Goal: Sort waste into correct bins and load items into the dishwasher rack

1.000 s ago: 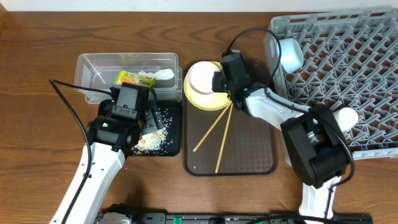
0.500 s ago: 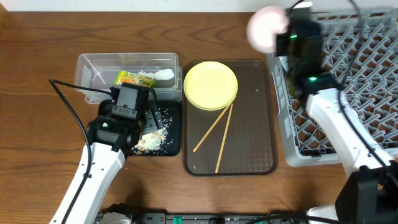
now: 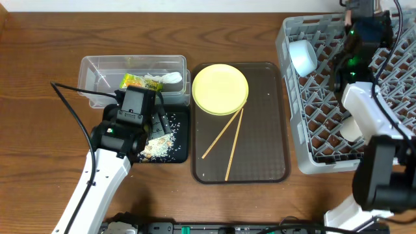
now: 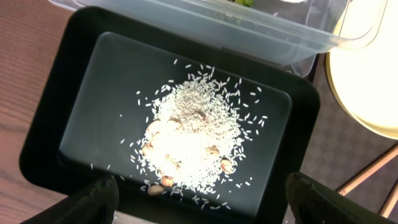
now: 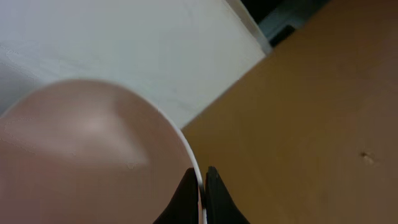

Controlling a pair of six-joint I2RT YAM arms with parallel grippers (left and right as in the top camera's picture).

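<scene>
My right gripper [image 5: 200, 186] is shut on the thin rim of the white bowl [image 5: 93, 149]. In the overhead view it [image 3: 359, 13] is raised over the back of the grey dishwasher rack [image 3: 390, 78], and the bowl is hidden there. A small white cup [image 3: 303, 56] lies in the rack. The yellow plate [image 3: 220, 89] and the wooden chopsticks [image 3: 224, 140] lie on the brown tray [image 3: 260, 162]. My left gripper [image 4: 199, 208] is open and empty above the black tray [image 4: 68, 81], which holds the rice scraps [image 4: 193, 137]. The clear box [image 3: 104, 71] holds the wrapper [image 3: 141, 82] and the tissue [image 3: 170, 78].
A pale round item [image 3: 351, 127] sits in the rack near its front. The clear box's edge [image 4: 261, 31] borders the black tray's far side. The right arm's white link [image 3: 370, 117] lies across the rack. Bare wooden table [image 3: 39, 143] lies at the left.
My right gripper lifted the white bowl off the yellow plate and carried it right and up, to above the back of the rack. The left arm has not moved.
</scene>
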